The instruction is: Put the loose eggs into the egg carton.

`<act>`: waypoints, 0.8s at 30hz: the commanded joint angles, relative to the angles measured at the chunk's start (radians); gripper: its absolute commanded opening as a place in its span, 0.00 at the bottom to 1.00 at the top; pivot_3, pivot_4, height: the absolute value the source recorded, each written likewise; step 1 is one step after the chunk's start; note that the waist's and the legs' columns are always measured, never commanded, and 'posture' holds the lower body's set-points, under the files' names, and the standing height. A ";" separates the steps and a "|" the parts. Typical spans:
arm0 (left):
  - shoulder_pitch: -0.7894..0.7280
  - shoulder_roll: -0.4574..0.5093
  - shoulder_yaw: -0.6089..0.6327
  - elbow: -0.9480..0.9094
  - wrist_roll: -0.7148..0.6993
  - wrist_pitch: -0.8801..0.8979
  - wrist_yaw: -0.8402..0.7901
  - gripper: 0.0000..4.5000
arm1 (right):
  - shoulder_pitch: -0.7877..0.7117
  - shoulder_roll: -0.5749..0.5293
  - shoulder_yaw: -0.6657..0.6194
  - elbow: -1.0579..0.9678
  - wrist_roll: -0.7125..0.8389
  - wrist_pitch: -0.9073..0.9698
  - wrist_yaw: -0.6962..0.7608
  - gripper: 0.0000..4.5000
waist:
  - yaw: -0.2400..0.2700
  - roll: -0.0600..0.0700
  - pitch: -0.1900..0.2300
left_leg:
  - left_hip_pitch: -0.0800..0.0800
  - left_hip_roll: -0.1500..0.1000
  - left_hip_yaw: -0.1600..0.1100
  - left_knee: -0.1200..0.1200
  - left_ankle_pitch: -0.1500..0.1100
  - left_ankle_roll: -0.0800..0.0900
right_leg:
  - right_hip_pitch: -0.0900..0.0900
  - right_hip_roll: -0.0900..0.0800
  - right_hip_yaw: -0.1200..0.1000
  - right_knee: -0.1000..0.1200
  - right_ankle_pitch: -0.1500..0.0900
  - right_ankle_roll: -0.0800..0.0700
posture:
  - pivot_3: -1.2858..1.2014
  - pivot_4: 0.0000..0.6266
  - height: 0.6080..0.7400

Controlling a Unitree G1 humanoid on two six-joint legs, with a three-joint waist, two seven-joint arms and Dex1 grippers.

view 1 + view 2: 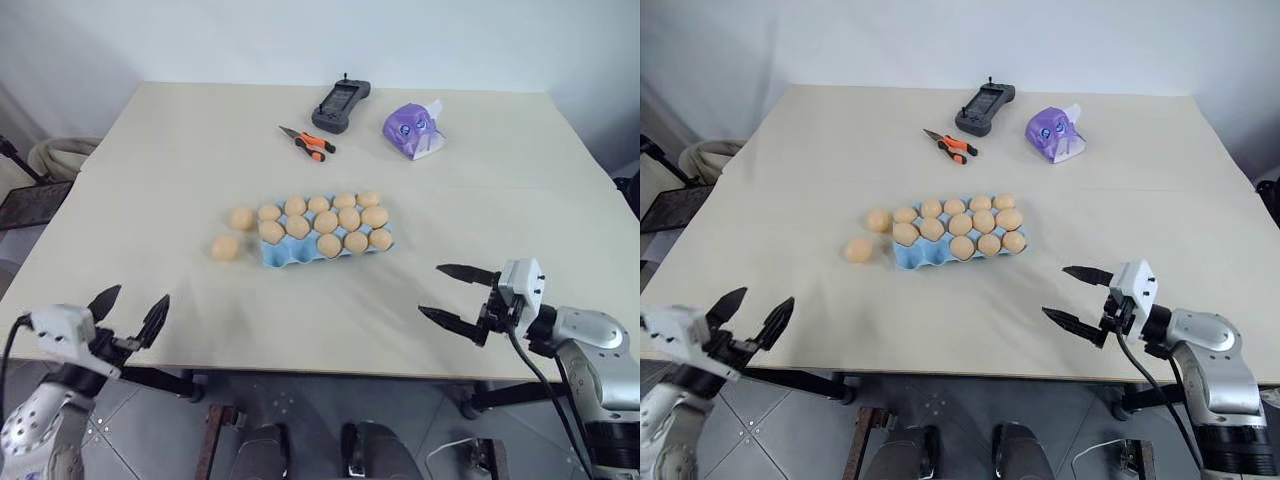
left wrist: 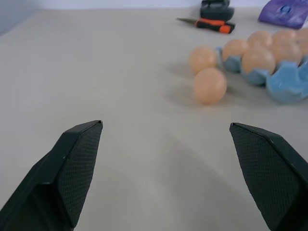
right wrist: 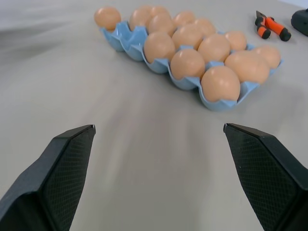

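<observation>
The light blue egg carton lies mid-table with several tan eggs seated in its cups. Two loose eggs rest on the table just left of it: one close to the carton's far left corner, the other nearer to me and apart from it. My left gripper hovers open and empty at the table's near left edge, pointing toward the loose eggs. My right gripper is open and empty at the near right, well short of the carton.
At the far side of the table lie orange-handled pliers, a black handheld controller and a purple soft pack. A coiled hose sits beyond the table's left edge. Bare tabletop stretches between both grippers and the carton.
</observation>
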 commanded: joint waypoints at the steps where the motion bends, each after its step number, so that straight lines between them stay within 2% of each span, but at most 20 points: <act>1: -0.122 0.029 -0.077 0.036 0.039 0.047 0.029 1.00 | 0.009 -0.011 -0.029 -0.037 0.006 -0.031 -0.023 0.99 | 0.004 0.000 0.000 | 0.000 0.000 0.000 0.000 0.000 0.000 | 0.000 0.000 0.000 0.000 0.000 0.000 | 0.52 0.24 1.00; 10: -0.531 0.055 -0.257 0.330 0.160 0.207 0.093 1.00 | 0.042 -0.015 -0.029 -0.095 0.014 -0.022 -0.077 0.99 | 0.011 0.000 0.000 | -0.001 0.000 0.001 0.002 0.001 -0.001 | 0.000 0.001 -0.001 0.002 0.001 0.001 | 0.52 0.24 1.00; 17: -0.637 0.052 -0.325 0.472 0.233 0.202 0.082 1.00 | 0.084 -0.009 -0.025 -0.178 0.034 0.016 -0.119 0.99 | 0.010 -0.001 0.000 | -0.001 0.000 0.001 0.003 0.001 -0.001 | 0.000 0.001 -0.001 0.002 0.001 0.002 | 0.52 0.24 1.00; 20: -0.613 0.049 -0.330 0.450 0.239 0.223 0.081 0.87 | 0.090 -0.007 -0.022 -0.196 0.039 0.028 -0.134 1.00 | 0.012 -0.001 0.000 | -0.001 0.000 0.001 0.004 0.001 -0.001 | 0.000 0.001 -0.001 0.003 0.001 0.002 | 0.52 0.24 1.00; 24: -0.570 0.050 -0.329 0.414 0.233 0.236 0.070 0.58 | 0.081 -0.003 -0.014 -0.194 0.039 0.031 -0.147 1.00 | 0.011 -0.001 0.000 | -0.001 0.000 0.001 0.005 0.001 -0.001 | 0.000 0.001 -0.001 0.003 0.001 0.002 | 0.52 0.24 1.00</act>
